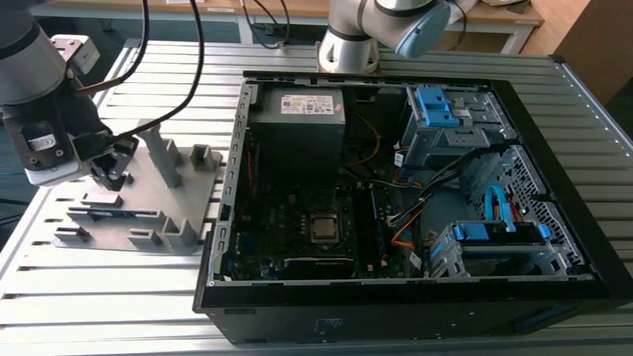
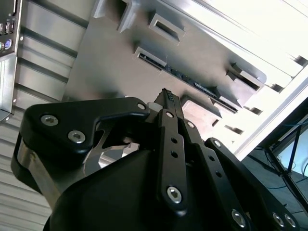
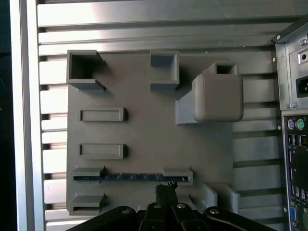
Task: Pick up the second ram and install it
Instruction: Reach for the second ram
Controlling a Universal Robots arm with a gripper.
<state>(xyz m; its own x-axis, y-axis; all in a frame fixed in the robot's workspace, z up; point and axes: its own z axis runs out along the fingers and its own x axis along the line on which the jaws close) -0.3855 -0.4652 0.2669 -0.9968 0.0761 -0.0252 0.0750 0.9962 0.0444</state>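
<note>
gripper [image 3: 166,188] was pinched closed on nothing above the second ram [image 3: 126,177], standing on edge in the gray holder [image 1: 193,196] at 9 o'clock from the PC case [image 1: 396,297] in the exterior view; it looked light, stiff but fragile, so I'd have pinched its flat faces mid-length

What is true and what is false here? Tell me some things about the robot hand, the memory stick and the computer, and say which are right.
1. The ram sits in a slot of the gray holder. True.
2. The hand is inside the computer case. False: it hangs over the holder, close to the ram.
3. The case is open, and its insides show. True.
4. The holder lies on the exterior view's right of the case. False: it lies on the exterior view's left of it.
</note>
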